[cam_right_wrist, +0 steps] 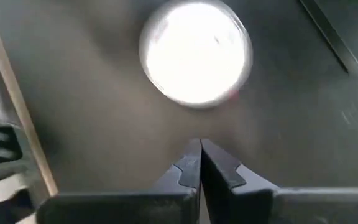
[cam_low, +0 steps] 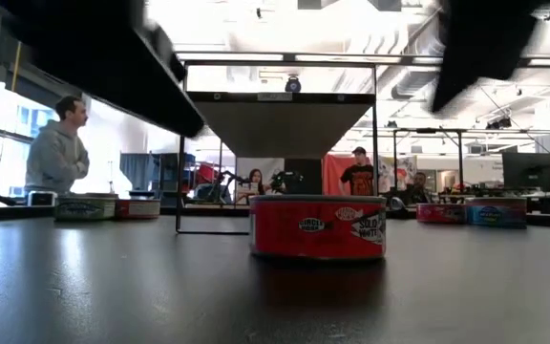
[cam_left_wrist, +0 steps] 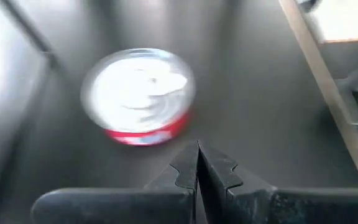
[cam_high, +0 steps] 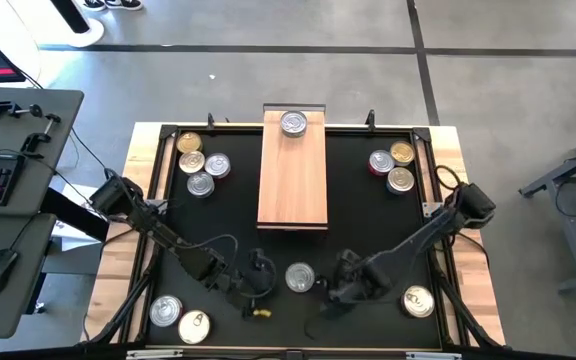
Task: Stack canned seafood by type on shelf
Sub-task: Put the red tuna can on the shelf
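Observation:
The light-wood shelf (cam_high: 293,175) lies in the middle of the black mat, with one silver-lidded tin (cam_high: 293,123) standing on its far end. A red-sided tin (cam_high: 300,277) stands flat on the mat near the near edge; it also shows in the low view (cam_low: 318,226) and in both wrist views (cam_left_wrist: 138,96) (cam_right_wrist: 196,53). My left gripper (cam_high: 258,280) (cam_left_wrist: 197,155) is shut, just left of this tin and apart from it. My right gripper (cam_high: 336,283) (cam_right_wrist: 199,152) is shut, just right of it, also apart.
Several tins cluster at the far left (cam_high: 198,165), three at the far right (cam_high: 393,165). Two tins sit at the near left corner (cam_high: 178,318) and one at the near right (cam_high: 417,300). A wooden frame (cam_high: 448,200) borders the mat. People stand in the room behind (cam_low: 60,148).

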